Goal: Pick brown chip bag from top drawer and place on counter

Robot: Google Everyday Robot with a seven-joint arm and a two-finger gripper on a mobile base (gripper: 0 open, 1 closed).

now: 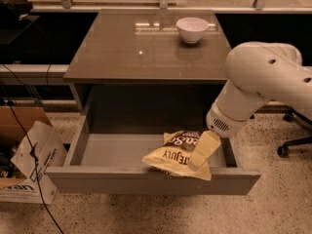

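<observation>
Floor (273, 208): speckled terrazzo fills the foreground, with a dark strip below a window ledge behind.
Cabinet (80, 94): a grey unit at the centre of the view.
Counter (122, 52): the cabinet's glossy grey-brown top, which reflects the light.
Top drawer (146, 180): pulled fully out toward the camera. It has a plain flat front panel and a light grey inner floor.
Robot arm (263, 79): a thick white arm reaches in from the right and bends down over the drawer's right side.
Cardboard box (29, 155): stands on the floor to the left of the drawer, flaps open, with a black cable running past it.
Brown chip bag (170, 156): lies inside the drawer, in its right half, against the front. The dark brown end points toward the back of the drawer. The cream-yellow end points toward the camera and rests over the top edge of the front panel. The long axis slants from back right to front left, and the dark lettering reads upside down from here.
Bowl (191, 29): small and white, upright on the counter near its back right corner, well apart from the bag.
Gripper (202, 152): cream-coloured and angled downward, it is over the right part of the bag. Whether it is open or clamped on the bag cannot be told.
</observation>
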